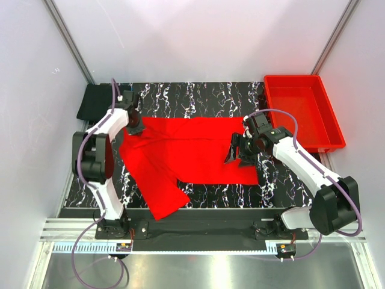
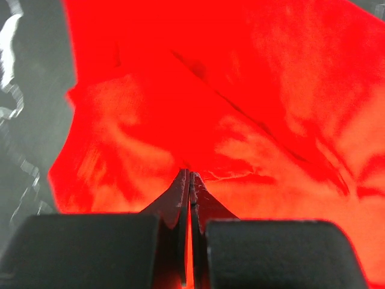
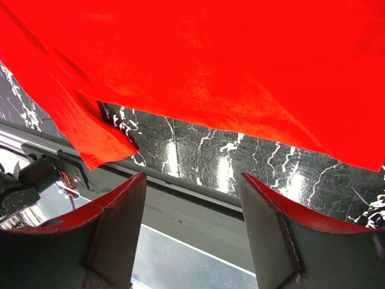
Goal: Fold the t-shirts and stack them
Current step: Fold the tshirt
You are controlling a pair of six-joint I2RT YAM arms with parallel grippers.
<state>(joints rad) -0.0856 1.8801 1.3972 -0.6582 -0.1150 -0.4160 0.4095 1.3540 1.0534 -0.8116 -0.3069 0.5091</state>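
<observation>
A bright red t-shirt (image 1: 186, 153) lies spread on the black marbled table (image 1: 198, 93), with one sleeve reaching toward the front edge. My left gripper (image 1: 133, 124) sits at the shirt's back left corner. In the left wrist view its fingers (image 2: 190, 174) are pressed together with red cloth (image 2: 252, 90) between them. My right gripper (image 1: 240, 150) hovers over the shirt's right part, open and empty. In the right wrist view (image 3: 192, 176) the shirt (image 3: 210, 60) lies beyond the fingertips. A folded black t-shirt (image 1: 95, 102) lies at the back left corner; a bit of blue edge shows.
A rigid red plastic bin (image 1: 301, 111) stands at the back right, off the table's corner. White walls close in the left, back and right sides. A metal rail (image 1: 198, 232) runs along the front edge by the arm bases.
</observation>
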